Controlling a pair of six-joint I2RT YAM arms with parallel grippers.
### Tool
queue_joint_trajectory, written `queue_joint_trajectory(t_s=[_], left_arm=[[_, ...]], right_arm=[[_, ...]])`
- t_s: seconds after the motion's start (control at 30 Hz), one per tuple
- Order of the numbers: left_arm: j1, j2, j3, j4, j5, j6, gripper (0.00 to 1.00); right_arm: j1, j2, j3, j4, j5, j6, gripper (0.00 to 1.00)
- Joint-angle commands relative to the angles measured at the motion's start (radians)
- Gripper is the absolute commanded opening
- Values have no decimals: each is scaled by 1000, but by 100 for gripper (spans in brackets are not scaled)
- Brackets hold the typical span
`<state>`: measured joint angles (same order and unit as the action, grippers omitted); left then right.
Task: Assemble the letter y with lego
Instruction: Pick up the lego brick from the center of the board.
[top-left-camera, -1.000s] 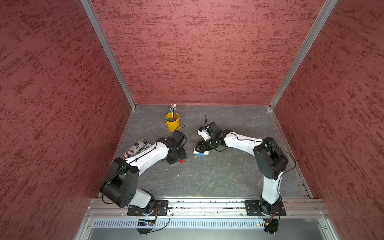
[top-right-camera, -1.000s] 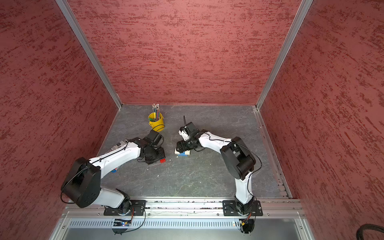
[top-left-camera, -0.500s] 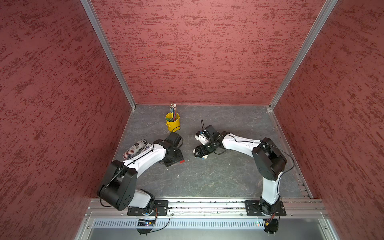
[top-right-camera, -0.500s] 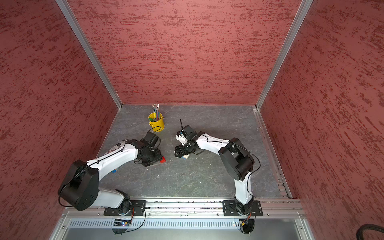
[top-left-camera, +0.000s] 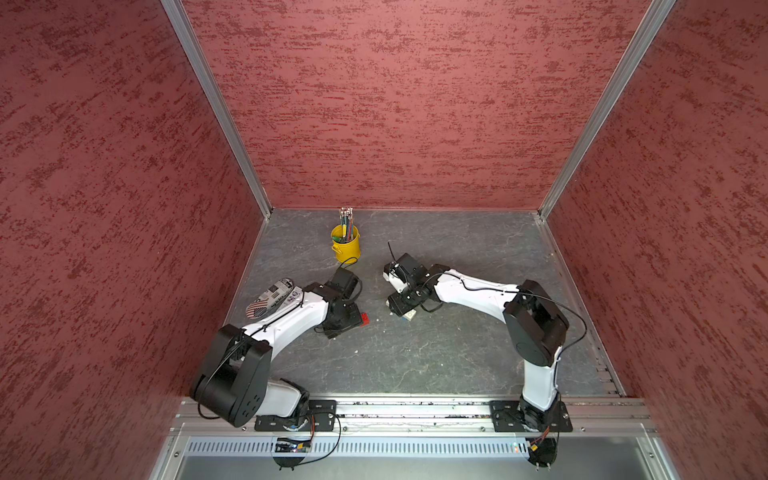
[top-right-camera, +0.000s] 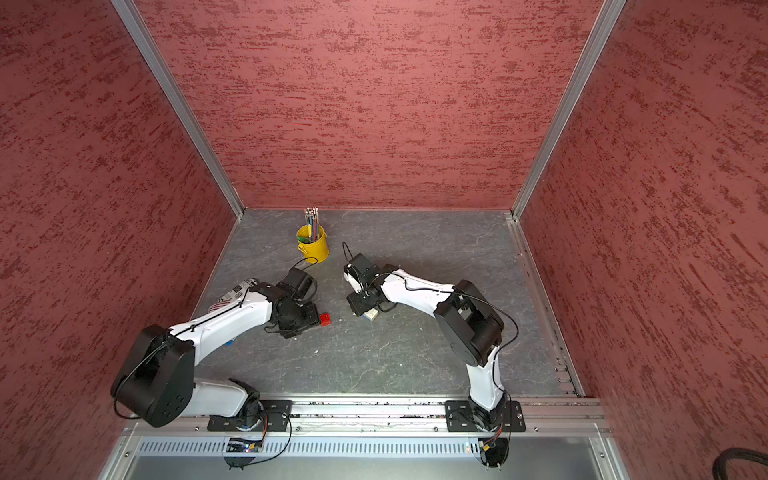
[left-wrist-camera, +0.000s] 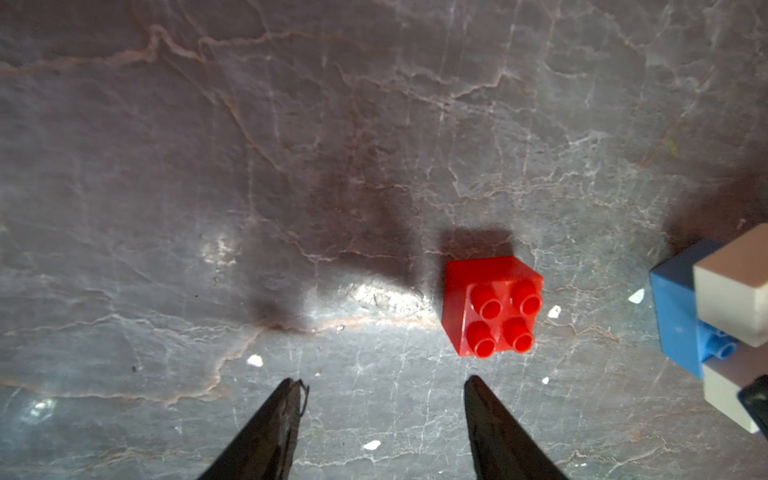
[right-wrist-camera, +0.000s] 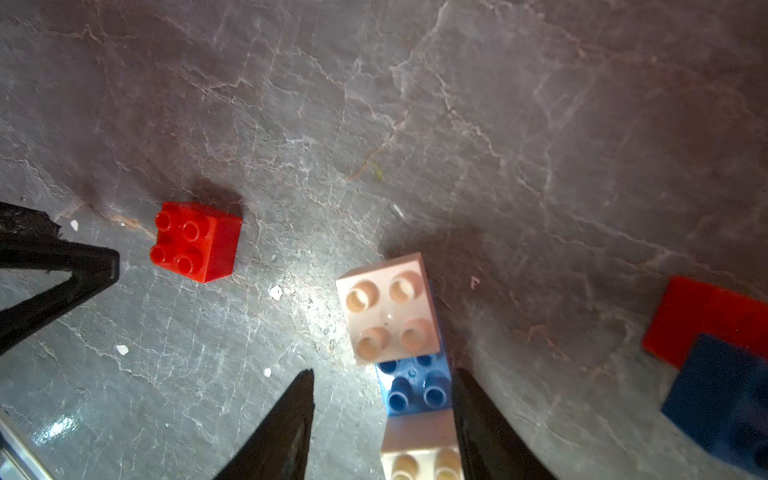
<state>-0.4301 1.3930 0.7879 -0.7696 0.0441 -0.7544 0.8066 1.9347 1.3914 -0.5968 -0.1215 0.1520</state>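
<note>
The only print I find is on the stickered case (top-left-camera: 272, 297) by the surface's (top-left-camera: 415, 365) left edge: a flag pattern and lettering too small to read. My left hand (left-wrist-camera: 383, 379) is released, fingers apart just short of the red brick (left-wrist-camera: 490, 307). My right hand (right-wrist-camera: 384, 371) is spread astride the y (right-wrist-camera: 390, 307), one finger at its blue middle, the other apart, all mid-surface with open room toward the near and right edges. Only the right wrist view shows a second red brick (right-wrist-camera: 702, 316) touching a blue brick (right-wrist-camera: 723, 399); the top views show just a white corner of the y (top-left-camera: 410, 316).
</note>
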Motion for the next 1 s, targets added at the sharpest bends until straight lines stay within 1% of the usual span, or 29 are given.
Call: queue_joint_trajectory(t_s=[0.0, 0.1, 0.17, 0.23, 0.43, 0.67, 0.87, 0.97], left_arm=[[10, -13, -10, -3, -16, -6, 64], [11, -10, -14, 0, -16, -8, 64], [11, -6, -16, 4, -16, -8, 64], [12, -1, -16, 6, -16, -8, 64], [12, 19, -16, 11, -15, -6, 62], [11, 44, -15, 19, -14, -5, 60], [11, 66, -13, 23, -16, -2, 58], [11, 79, -13, 29, -14, -2, 57]], right_arm=[[13, 33, 27, -40, 60, -19, 58], [23, 40, 26, -44, 90, -26, 67], [24, 43, 17, -42, 97, -31, 70], [24, 45, 15, -37, 99, -34, 70], [25, 60, 19, -23, 81, -41, 55], [25, 70, 16, -22, 67, -51, 52], [25, 77, 20, -18, 64, -59, 38], [26, 81, 21, -17, 65, -61, 39]])
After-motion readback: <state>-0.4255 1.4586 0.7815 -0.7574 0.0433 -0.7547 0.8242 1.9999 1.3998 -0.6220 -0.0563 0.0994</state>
